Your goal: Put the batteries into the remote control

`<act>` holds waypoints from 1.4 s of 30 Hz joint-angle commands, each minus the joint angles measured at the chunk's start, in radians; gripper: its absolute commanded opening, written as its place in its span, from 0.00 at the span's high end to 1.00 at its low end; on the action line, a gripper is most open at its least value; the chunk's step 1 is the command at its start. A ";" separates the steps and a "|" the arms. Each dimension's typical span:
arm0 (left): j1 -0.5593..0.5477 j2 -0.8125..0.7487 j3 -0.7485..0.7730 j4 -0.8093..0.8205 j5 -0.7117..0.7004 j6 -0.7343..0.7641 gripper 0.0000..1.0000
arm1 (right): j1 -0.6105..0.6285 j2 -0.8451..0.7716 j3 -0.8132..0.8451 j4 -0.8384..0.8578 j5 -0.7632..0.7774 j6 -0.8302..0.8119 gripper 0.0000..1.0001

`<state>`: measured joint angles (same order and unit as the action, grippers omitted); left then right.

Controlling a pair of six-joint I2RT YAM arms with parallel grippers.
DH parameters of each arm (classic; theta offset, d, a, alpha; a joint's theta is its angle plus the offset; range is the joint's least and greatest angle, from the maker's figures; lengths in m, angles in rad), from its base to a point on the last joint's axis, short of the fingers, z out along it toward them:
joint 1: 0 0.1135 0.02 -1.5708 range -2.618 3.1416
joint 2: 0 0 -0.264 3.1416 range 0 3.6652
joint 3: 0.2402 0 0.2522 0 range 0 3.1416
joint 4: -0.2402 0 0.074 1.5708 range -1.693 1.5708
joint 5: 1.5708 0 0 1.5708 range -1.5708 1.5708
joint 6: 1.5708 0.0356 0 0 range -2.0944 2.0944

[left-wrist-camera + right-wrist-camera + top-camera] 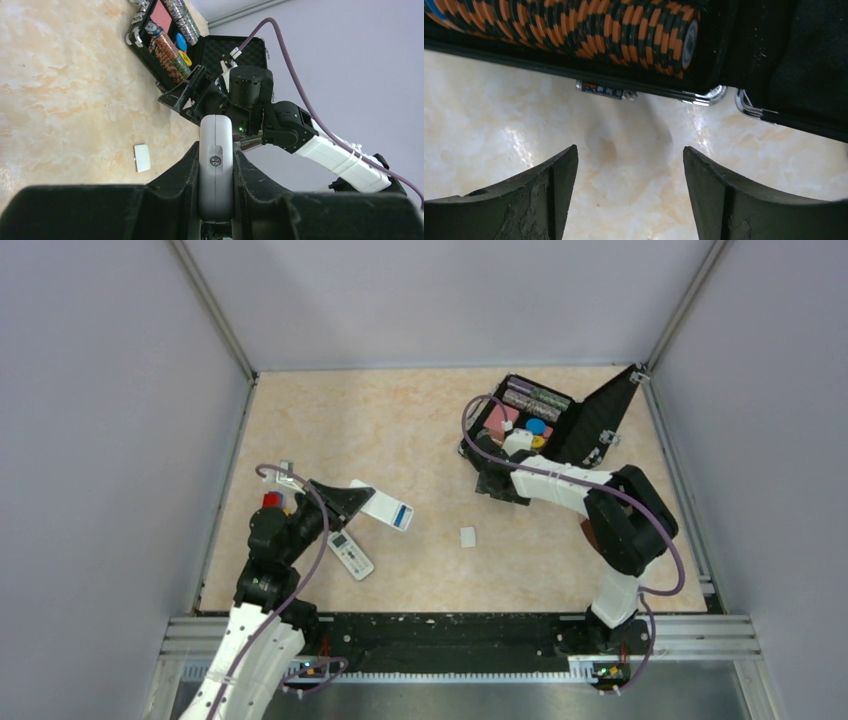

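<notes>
So: L claw clamped on remote, R claw apart next to chip case.

Left gripper (216, 149) is closed tight on the remote control (216, 175), held edge-on btwn its fingers; top view shows the white back up w/ blue at the far end, at table (420, 430) left. Second remote (350, 555) lies buttons-up just beside it; small white flat piece (467, 536) sits mid-table, apart from both. Right gripper (629, 152) hangs low over bare tabletop, jaws wide, nothing btwn them. One battery (606, 91), tiny dark-blue cylinder, lies on its side against the black case (524, 59) wall, just beyond the fingertips, under a row of orange/black chips (574, 25).
</notes>
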<state>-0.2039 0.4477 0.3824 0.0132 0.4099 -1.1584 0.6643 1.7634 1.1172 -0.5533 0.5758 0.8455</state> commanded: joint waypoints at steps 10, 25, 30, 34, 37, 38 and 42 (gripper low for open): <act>0.004 0.021 0.013 0.004 -0.039 -0.003 1.00 | -0.043 0.173 0.106 0.089 0.147 0.185 0.25; 0.004 0.025 -0.014 0.014 -0.044 -0.007 1.00 | -0.078 0.176 0.054 0.125 0.094 0.143 0.65; 0.004 0.034 -0.031 0.036 -0.039 -0.004 1.00 | -0.072 0.095 -0.010 0.134 0.031 0.106 0.72; 0.004 0.034 -0.057 0.080 -0.024 0.014 1.00 | -0.049 -0.030 -0.093 0.100 -0.082 0.065 0.72; 0.004 0.032 -0.083 0.134 -0.003 0.030 1.00 | -0.040 -0.127 -0.187 0.063 -0.151 0.059 0.72; 0.004 0.032 -0.089 0.149 0.003 0.037 1.00 | -0.040 -0.159 -0.224 0.061 -0.170 0.059 0.72; 0.004 0.019 -0.099 0.174 0.019 0.067 1.00 | -0.037 -0.233 -0.316 0.047 -0.231 0.045 0.71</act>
<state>-0.2039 0.4801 0.2905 0.0669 0.3996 -1.1339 0.6197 1.6005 0.8692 -0.4534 0.4530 0.9169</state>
